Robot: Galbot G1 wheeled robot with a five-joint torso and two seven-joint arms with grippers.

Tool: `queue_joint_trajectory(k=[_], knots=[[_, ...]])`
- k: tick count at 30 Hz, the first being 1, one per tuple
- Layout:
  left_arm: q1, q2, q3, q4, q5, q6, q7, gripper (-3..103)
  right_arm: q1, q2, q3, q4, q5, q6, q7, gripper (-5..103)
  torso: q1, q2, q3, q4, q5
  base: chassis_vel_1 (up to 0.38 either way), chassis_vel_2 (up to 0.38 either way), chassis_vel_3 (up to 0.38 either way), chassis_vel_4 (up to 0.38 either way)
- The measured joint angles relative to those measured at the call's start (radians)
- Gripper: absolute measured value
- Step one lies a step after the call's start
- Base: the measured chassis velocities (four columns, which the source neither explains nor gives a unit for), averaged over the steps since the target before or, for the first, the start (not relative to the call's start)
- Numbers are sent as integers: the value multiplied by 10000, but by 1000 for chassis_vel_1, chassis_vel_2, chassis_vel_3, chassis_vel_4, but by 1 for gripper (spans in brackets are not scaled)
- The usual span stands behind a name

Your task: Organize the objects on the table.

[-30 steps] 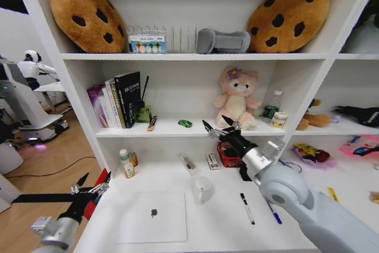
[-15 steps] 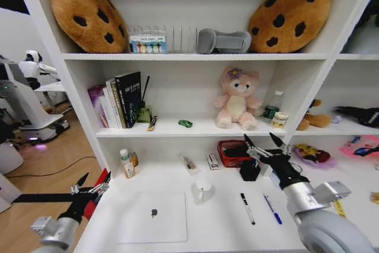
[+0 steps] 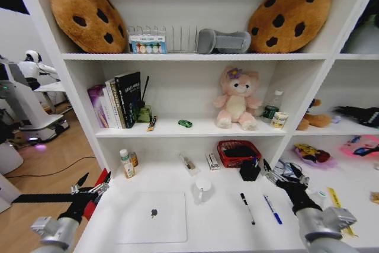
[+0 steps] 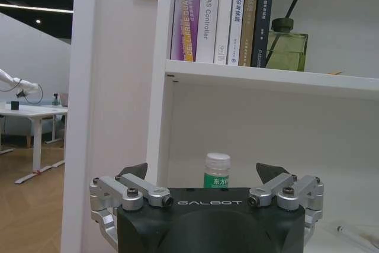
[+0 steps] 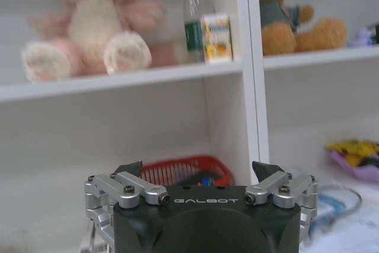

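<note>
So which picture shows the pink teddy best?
The right wrist view: the pink teddy sits big and close on the shelf above the open right gripper. The head view shows it whole but small. The left wrist view faces the books instead.

**A mock study corner set up inside a robot lab**

Tall white shelving point(image 3: 195, 56) holds homely things: cookie-shaped cushions point(image 3: 86, 13), a pink plush toy point(image 3: 237, 98), a row of books point(image 3: 118, 100). A laptop point(image 3: 153, 216) lies on the white bench point(image 3: 219, 229) below. Off to the left, though, the wooden floor point(image 3: 53, 164) opens onto a wide hall with another white robot point(image 3: 32, 66) and a work table point(image 4: 32, 114).
</note>
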Motion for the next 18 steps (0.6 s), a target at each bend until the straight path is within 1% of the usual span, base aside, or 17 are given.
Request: queue_joint_trajectory(k=[2, 3, 6, 7, 8, 9, 10, 12, 13, 14, 15, 16, 18], knots=[[0, 0, 0, 0, 0, 0, 2, 100, -37, -230, -194, -232, 349, -764, 285, 100, 0, 0, 0, 0, -1, 0, 0, 0, 0], [0, 0, 0, 0, 0, 0, 2, 100, -37, -230, -194, -232, 349, -764, 285, 100, 0, 0, 0, 0, -1, 0, 0, 0, 0], [-1, 0, 0, -1, 0, 0, 1, 100, 348, -731, -575, -349, 1133, -2530, 874, 100, 0, 0, 0, 0, -1, 0, 0, 0, 0], [-1, 0, 0, -1, 0, 0, 1, 100, 348, -731, -575, -349, 1133, -2530, 874, 100, 0, 0, 0, 0, -1, 0, 0, 0, 0], [0, 0, 0, 0, 0, 0, 2, 100, 725, -957, -837, -383, 1626, -3494, 1301, 100, 0, -1, 0, 1, -1, 0, 0, 0, 0], [0, 0, 0, 0, 0, 0, 2, 100, 725, -957, -837, -383, 1626, -3494, 1301, 100, 0, -1, 0, 1, -1, 0, 0, 0, 0], [1, 0, 0, 0, 0, -1, 2, 100, 1078, -1127, -1074, -433, 1982, -4126, 1611, 100, 0, -1, 1, 0, -1, 0, 0, 0, 0], [1, 0, 0, 0, 0, 0, 2, 100, 1839, -1459, -1555, -520, 2554, -5068, 2192, 100, 1, -1, 1, 3, -2, 0, 0, 0, 0], [1, 0, 0, 0, 0, 0, 2, 100, 1839, -1459, -1555, -520, 2554, -5068, 2192, 100, 1, -1, 1, 3, -2, 0, 0, 0, 0], [0, 0, 0, 0, 0, 0, 2, 100, 2115, -1580, -1776, -562, 2786, -5409, 2400, 100, 2, -1, 1, 3, -1, 0, 0, 0, 0], [0, 0, 0, 0, 0, 0, 2, 100, 2115, -1580, -1776, -562, 2786, -5409, 2400, 100, 2, -1, 1, 3, -1, 0, 0, 0, 0], [0, 0, 0, 0, 0, -1, 2, 100, 2557, -1761, -2104, -687, 3070, -5787, 2647, 100, 2, -1, 1, 2, -1, 0, 0, 0, 0], [0, 0, 0, 0, 0, 0, 2, 100, 2987, -1934, -2444, -885, 3283, -6116, 2775, 100, 2, -1, 1, 3, -2, 0, 0, 0, 0]])
